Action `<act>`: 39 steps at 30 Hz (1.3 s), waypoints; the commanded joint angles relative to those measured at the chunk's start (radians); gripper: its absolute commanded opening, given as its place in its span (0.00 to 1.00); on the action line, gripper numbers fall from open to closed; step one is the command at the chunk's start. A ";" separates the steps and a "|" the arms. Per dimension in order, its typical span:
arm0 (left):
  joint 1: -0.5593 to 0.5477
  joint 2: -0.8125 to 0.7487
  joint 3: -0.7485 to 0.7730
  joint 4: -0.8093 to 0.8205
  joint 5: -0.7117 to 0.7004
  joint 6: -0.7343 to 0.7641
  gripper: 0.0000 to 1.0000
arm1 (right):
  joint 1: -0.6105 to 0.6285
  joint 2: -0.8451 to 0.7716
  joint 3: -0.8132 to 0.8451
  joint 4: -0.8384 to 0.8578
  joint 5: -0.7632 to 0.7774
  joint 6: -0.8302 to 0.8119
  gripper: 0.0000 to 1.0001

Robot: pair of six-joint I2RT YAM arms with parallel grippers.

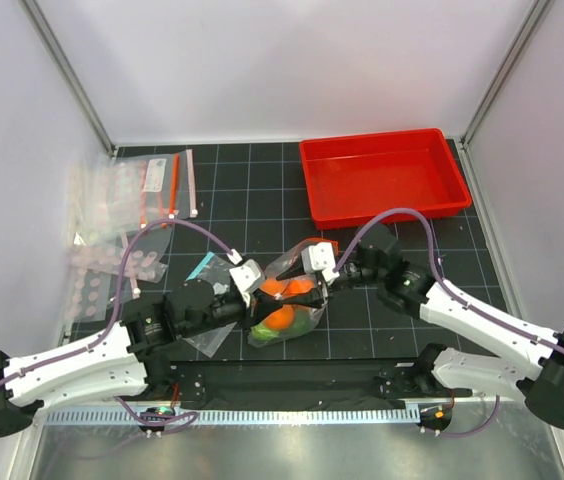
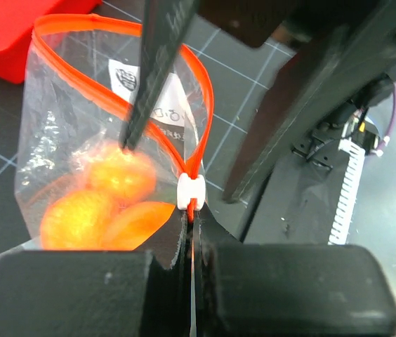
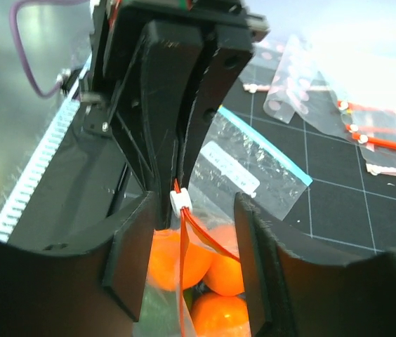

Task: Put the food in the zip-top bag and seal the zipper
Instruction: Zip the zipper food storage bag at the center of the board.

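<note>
The zip-top bag lies mid-table with its mouth gaping. Inside it are the food's orange fruits and green fruits. The red-orange zipper loops around the mouth, and its white slider sits at the near end. My left gripper is shut on the zipper's end just behind the slider. My right gripper stands open, one finger on each side of the bag's mouth close to the slider. In the top view the left gripper and right gripper face each other across the bag.
A red tray sits at the back right. Spare clear pouches lie at the back left. A teal-edged pouch lies flat beside the bag, under the left arm. A white toothed strip runs along the front edge.
</note>
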 commanded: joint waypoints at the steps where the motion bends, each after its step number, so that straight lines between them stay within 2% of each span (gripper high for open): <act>1: 0.003 0.011 0.003 0.019 0.062 -0.006 0.00 | 0.018 0.016 0.037 -0.065 -0.032 -0.118 0.49; 2: 0.003 0.010 0.003 0.016 0.062 -0.006 0.00 | 0.021 0.021 0.047 -0.073 -0.029 -0.123 0.40; 3: 0.003 0.007 0.003 0.015 0.063 -0.006 0.00 | 0.023 0.023 0.051 -0.078 -0.020 -0.124 0.37; 7: 0.003 -0.016 -0.003 0.014 0.057 -0.006 0.00 | 0.023 0.032 0.054 -0.081 -0.024 -0.130 0.34; 10: 0.003 -0.033 -0.008 0.015 0.048 -0.006 0.01 | 0.024 0.038 0.063 -0.114 -0.041 -0.138 0.28; 13: 0.001 -0.036 -0.008 0.011 0.033 -0.006 0.00 | 0.026 0.046 0.081 -0.156 -0.064 -0.155 0.12; 14: 0.003 -0.036 -0.008 0.006 0.019 -0.008 0.01 | 0.026 0.047 0.092 -0.167 -0.067 -0.167 0.02; 15: 0.003 -0.036 -0.008 0.003 0.005 -0.008 0.00 | 0.026 0.047 0.095 -0.178 -0.069 -0.172 0.01; 21: 0.003 -0.091 -0.018 -0.008 -0.078 -0.009 0.01 | 0.026 0.021 0.091 -0.188 -0.010 -0.167 0.01; 25: 0.003 -0.189 -0.046 -0.009 -0.118 -0.013 0.00 | 0.027 0.009 0.075 -0.158 -0.003 -0.144 0.01; 34: 0.003 -0.391 -0.090 -0.021 -0.222 -0.023 0.00 | 0.024 0.023 0.101 -0.204 0.082 -0.118 0.01; 38: 0.003 -0.464 -0.107 -0.060 -0.383 -0.034 0.00 | 0.024 0.013 0.094 -0.195 0.149 -0.085 0.01; 39: 0.003 -0.499 -0.110 -0.070 -0.480 -0.039 0.01 | 0.024 0.006 0.089 -0.182 0.157 -0.080 0.01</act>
